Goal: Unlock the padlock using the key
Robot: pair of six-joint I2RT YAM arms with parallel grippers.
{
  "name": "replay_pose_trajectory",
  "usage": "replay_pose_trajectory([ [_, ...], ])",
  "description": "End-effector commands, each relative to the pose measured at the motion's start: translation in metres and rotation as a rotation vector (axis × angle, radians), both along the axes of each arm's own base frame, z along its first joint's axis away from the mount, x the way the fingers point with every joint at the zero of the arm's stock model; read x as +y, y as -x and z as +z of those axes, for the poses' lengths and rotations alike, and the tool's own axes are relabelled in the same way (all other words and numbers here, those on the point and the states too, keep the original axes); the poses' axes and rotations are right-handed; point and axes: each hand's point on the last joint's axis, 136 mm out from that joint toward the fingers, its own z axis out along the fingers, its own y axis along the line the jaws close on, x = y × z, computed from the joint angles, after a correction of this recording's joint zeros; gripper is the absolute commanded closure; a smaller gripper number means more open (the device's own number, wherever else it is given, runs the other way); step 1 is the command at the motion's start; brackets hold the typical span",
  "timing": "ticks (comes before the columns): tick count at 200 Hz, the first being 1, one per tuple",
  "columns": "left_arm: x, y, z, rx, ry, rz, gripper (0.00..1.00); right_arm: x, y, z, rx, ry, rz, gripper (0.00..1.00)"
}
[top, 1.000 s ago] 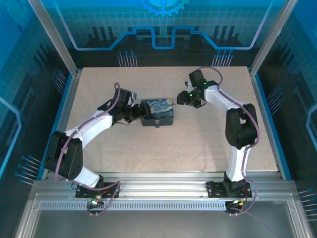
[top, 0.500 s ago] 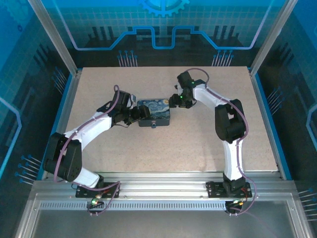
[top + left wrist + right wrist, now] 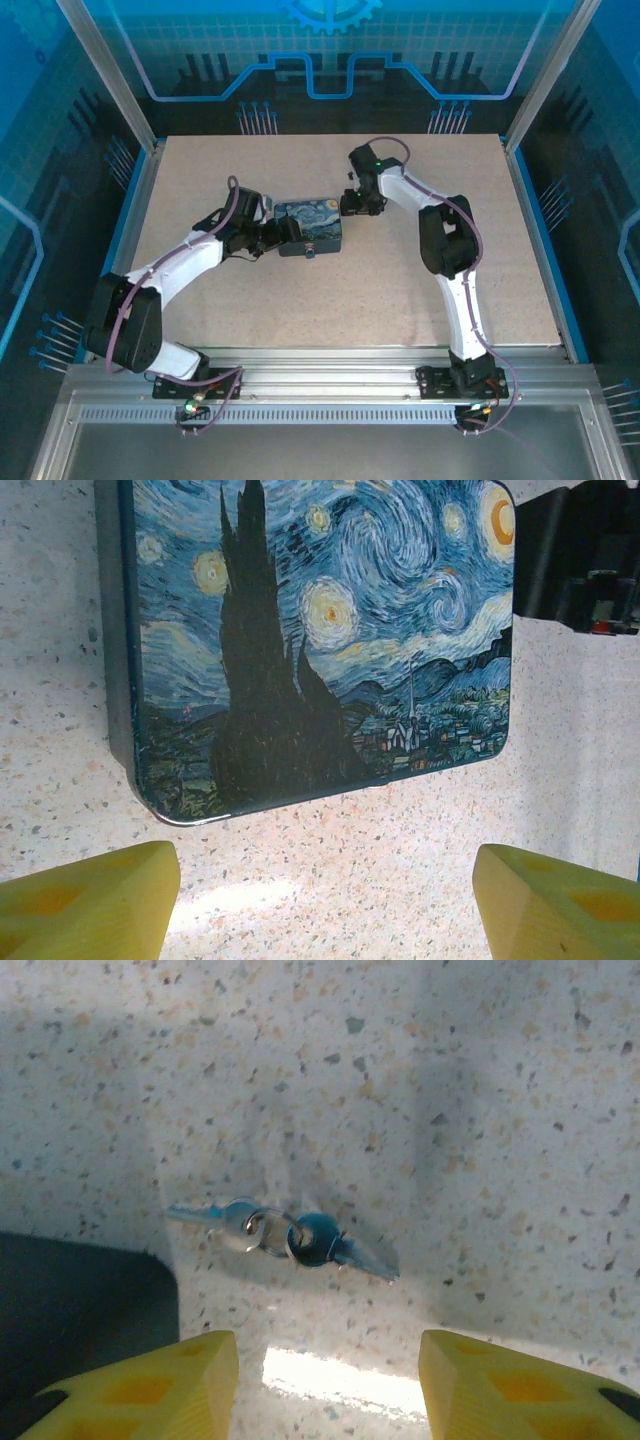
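Left fingers [image 3: 90,900] spread wide, gripping nothing, tips just short of the tin [image 3: 320,630] painted with a swirling blue night sky. Right fingers [image 3: 150,1385] parted to a middling gap, nothing between them, poised low over the speckled worktop [image 3: 520,1110] and just short of the keys [image 3: 280,1232]; from above, close beside the tin's far right corner.

Keys: two, small and silvery with a blue tinge, joined on one ring, flat on the worktop, blades pointing opposite ways.

Padlock [image 3: 316,252]: tiny lump against the middle of the tin's near edge in the top view. Too small to tell colour, shackle or keyhole.

Cut off in the left wrist view: tin's far end. Dark rounded block [image 3: 80,1300] at the lower left of the right wrist view, unclear what.
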Motion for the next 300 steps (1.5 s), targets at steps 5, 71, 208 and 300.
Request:
replay_pose_trajectory([
  [5, 0.004, 0.008, 0.000, 0.016, 0.014, 0.009, 0.22, 0.004, -0.001, -0.009, 0.019, 0.044, 0.026, 0.48],
  [71, 0.004, 0.013, -0.005, 0.028, 0.023, 0.008, 0.22, 0.010, -0.007, -0.022, 0.016, 0.106, 0.066, 0.49],
  [208, 0.001, 0.010, -0.016, 0.055, 0.042, 0.011, 0.22, 0.011, -0.013, -0.044, 0.039, 0.172, 0.126, 0.72],
  [300, 0.000, 0.011, -0.013, 0.047, 0.051, 0.010, 0.22, 0.002, -0.009, -0.033, 0.032, 0.189, 0.131, 1.00],
])
